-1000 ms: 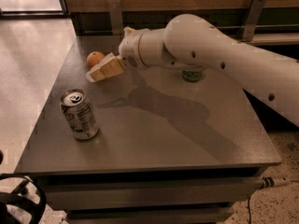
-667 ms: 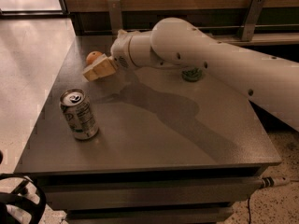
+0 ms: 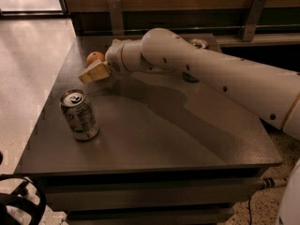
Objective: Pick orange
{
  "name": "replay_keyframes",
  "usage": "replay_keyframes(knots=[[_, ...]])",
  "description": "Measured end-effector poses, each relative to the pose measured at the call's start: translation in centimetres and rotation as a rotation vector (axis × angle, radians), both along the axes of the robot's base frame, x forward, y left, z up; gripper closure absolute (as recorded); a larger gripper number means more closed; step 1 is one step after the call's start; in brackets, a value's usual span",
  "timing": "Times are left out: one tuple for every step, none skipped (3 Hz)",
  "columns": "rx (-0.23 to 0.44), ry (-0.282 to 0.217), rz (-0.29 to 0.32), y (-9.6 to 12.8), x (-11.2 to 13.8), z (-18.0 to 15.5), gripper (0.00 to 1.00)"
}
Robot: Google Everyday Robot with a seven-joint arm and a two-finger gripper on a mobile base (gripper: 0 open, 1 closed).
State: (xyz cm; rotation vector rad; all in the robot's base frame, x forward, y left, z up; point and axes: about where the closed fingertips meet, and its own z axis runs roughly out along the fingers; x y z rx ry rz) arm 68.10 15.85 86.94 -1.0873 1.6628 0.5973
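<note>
The orange [image 3: 94, 56] is a small round fruit at the far left of the dark table [image 3: 154, 135]. My gripper [image 3: 93, 72] reaches in from the right on a long white arm and sits just in front of and slightly below the orange, very close to it. The tan fingers [image 3: 96, 71] partly overlap the fruit's lower edge, so contact cannot be judged. The orange rests on the table surface.
A white and green can [image 3: 78, 115] stands upright at the front left of the table. Another can's top [image 3: 199, 43] shows behind my arm at the back. A wall with a metal rail runs behind the table. Floor lies to the left.
My gripper has moved left toward the orange, ending right beside it. The orange and the front can have not moved.
</note>
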Motion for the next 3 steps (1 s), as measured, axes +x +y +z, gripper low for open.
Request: replay_keyframes(knots=[[0.03, 0.033, -0.016, 0.2, 1.0, -1.7, 0.0], [0.062, 0.062, -0.032, 0.3, 1.9, -3.3, 0.0], [0.11, 0.071, -0.04, 0.7, 2.4, -4.0, 0.16]])
